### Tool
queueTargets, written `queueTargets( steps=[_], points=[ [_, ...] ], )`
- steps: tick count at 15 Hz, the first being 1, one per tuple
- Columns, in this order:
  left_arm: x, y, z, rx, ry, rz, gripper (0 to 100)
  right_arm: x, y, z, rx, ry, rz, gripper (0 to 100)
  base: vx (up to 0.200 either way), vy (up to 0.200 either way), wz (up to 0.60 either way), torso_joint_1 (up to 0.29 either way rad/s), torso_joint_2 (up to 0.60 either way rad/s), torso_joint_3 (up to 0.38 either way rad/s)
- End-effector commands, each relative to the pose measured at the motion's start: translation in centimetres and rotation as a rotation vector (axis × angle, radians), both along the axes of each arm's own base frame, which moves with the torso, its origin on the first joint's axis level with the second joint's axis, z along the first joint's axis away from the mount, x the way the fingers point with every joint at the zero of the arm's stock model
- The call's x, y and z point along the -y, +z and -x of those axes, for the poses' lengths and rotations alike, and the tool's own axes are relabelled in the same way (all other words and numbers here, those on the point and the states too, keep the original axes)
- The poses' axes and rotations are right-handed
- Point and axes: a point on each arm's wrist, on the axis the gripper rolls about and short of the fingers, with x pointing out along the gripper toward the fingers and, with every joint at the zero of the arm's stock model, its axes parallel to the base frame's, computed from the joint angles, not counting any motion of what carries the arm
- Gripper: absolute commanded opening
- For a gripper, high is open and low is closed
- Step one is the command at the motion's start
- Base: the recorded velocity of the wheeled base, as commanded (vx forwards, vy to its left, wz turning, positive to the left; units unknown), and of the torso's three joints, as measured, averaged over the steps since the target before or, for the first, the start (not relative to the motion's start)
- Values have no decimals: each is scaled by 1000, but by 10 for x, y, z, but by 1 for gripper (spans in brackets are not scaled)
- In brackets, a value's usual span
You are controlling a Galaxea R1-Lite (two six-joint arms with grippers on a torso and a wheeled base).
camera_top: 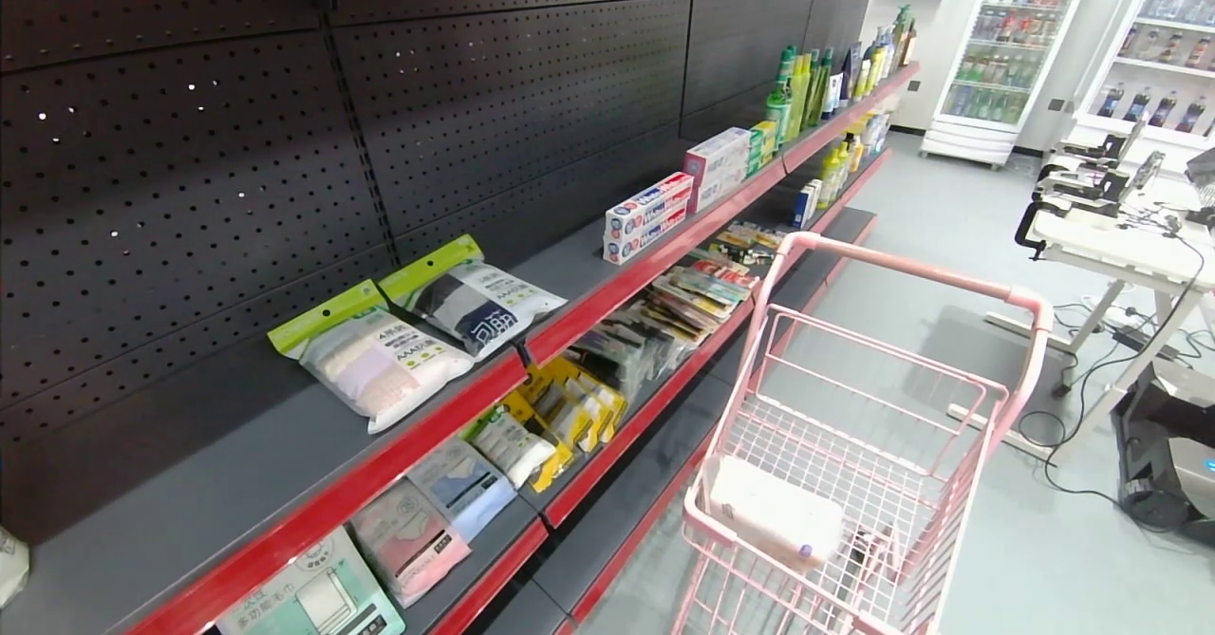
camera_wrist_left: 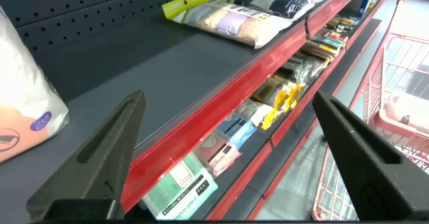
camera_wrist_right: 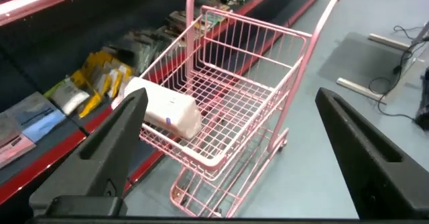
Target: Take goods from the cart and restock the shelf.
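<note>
The pink wire cart (camera_top: 949, 398) stands in the aisle beside the shelf, with one white soft pack (camera_top: 774, 512) lying in its basket. My right gripper (camera_wrist_right: 228, 160) is open and points toward the cart (camera_wrist_right: 268, 43), its fingers (camera_wrist_right: 110, 150) empty and the white pack (camera_wrist_right: 167, 110) ahead, beyond one finger. My left gripper (camera_wrist_left: 228, 163) is open and empty over the front edge of the grey top shelf (camera_wrist_left: 167, 70). A similar white pack (camera_wrist_left: 23, 110) rests on that shelf beside the left gripper; a sliver of this pack (camera_top: 9, 564) shows at the head view's left edge.
Two green-headed garment packs (camera_top: 375, 355) (camera_top: 475, 298) lie further along the top shelf (camera_top: 190, 483), then toothpaste boxes (camera_top: 650, 215) and bottles (camera_top: 802, 89). Lower red-edged shelves hold packets (camera_top: 570, 407). A white table (camera_top: 1130, 251) with cables stands right of the cart.
</note>
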Motion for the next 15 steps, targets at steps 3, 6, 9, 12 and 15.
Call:
queueTargets(
  steps=[3, 6, 9, 12, 15],
  points=[
    [0, 0, 0, -1, 0, 2, 100, 4, 140, -66, -104, 2, -168, 100, 0, 0, 0, 0, 0, 0],
    [0, 0, 0, -1, 0, 1, 100, 10, 113, -144, -441, 39, -113, 100, 0, 0, 0, 0, 0, 0],
    [0, 0, 0, -1, 0, 2, 100, 15, 73, -198, -638, 153, -4, 100, 0, 0, 0, 0, 0, 0],
    [0, 0, 0, -1, 0, 2, 100, 21, 19, -266, -655, 268, 152, 100, 0, 0, 0, 0, 0, 0],
    [0, 0, 0, -1, 0, 2, 100, 33, -28, -295, -635, 449, 310, 100, 0, 0, 0, 0, 0, 0]
  ],
)
